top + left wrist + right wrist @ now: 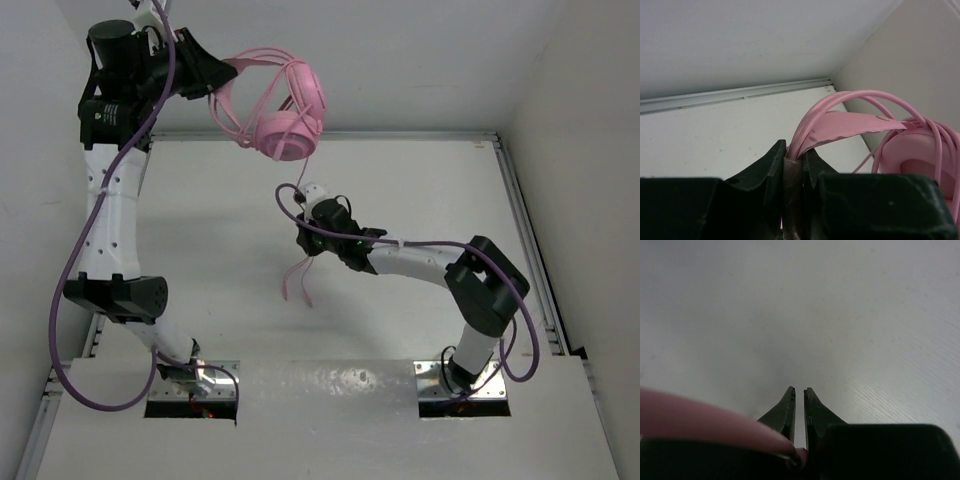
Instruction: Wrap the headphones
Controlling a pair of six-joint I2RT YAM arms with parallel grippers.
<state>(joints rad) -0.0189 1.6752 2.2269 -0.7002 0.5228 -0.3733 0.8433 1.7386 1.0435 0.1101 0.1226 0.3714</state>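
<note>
Headphones [285, 115], 12 o'clock: headband [840, 127] clamped in my left gripper [793, 155], several cord [297, 275] turns on. Tail at 6 o'clock unwound, seemingly pinched in my closed right gripper [799, 390].

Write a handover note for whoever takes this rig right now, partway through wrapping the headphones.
Left gripper: shut on the headband, holding the headphones lifted in the air.
Right gripper: shut, apparently pinching the cord deep in its jaws, below the headphones; nothing shows between the fingertips themselves.
Done: several cord turns already lie across the earcup and headband.
Left: the rest of the cord hangs loose below the right gripper. Wind it on and secure the end.
</note>
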